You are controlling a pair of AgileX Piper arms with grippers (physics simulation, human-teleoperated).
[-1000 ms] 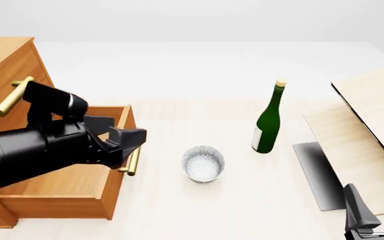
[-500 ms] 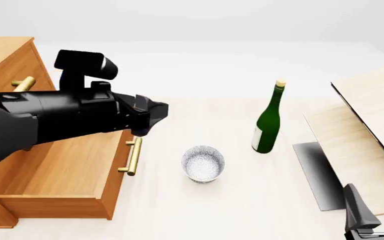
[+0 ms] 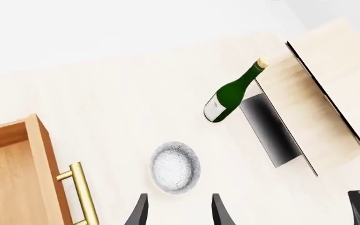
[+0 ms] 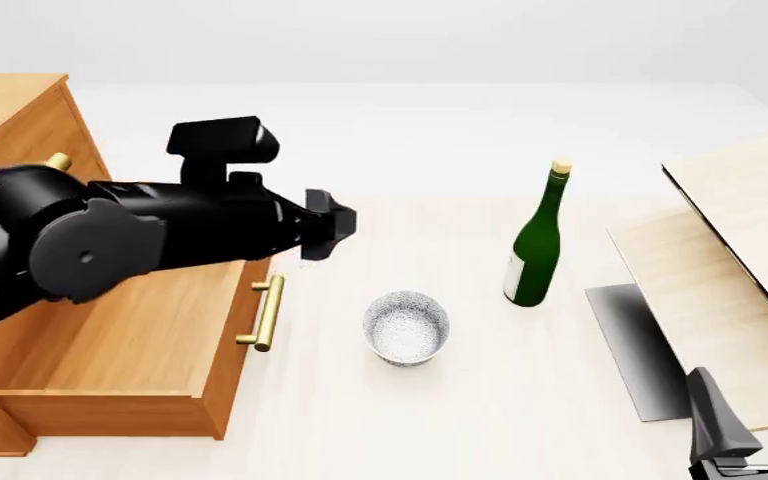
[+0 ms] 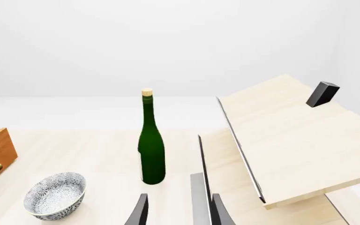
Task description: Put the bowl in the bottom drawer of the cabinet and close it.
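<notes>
**A:** What stands at the far left of the table?

**B:** The cabinet (image 4: 11, 130), an orange-brown wooden chest. Its bottom drawer (image 4: 131, 360) is pulled out to the right, open on top, with a brass bar handle (image 4: 267, 312) on its front.

**A:** And the left arm?

**B:** It reaches in above that open drawer. The left gripper (image 4: 333, 228) hangs in the air past the drawer's front, above the table and short of the bowl. From its own camera the two fingers (image 3: 139, 213) are spread apart with nothing between them.

**A:** Where is the bowl?

**B:** The bowl (image 4: 407, 326), small, round and speckled white-grey, sits upright on the table just right of the drawer handle, apart from it. It is outside the drawer.

**A:** What comes next, moving right?

**B:** A green wine bottle (image 4: 538, 238) stands upright, near the bowl but not touching it. Beyond it lie pale wooden boards (image 4: 744, 250), tilted and overlapping.

**A:** And the right arm?

**B:** Only the right gripper (image 4: 754, 405) shows, at the near right corner, beside the boards. Its fingers are parted and empty.
</notes>
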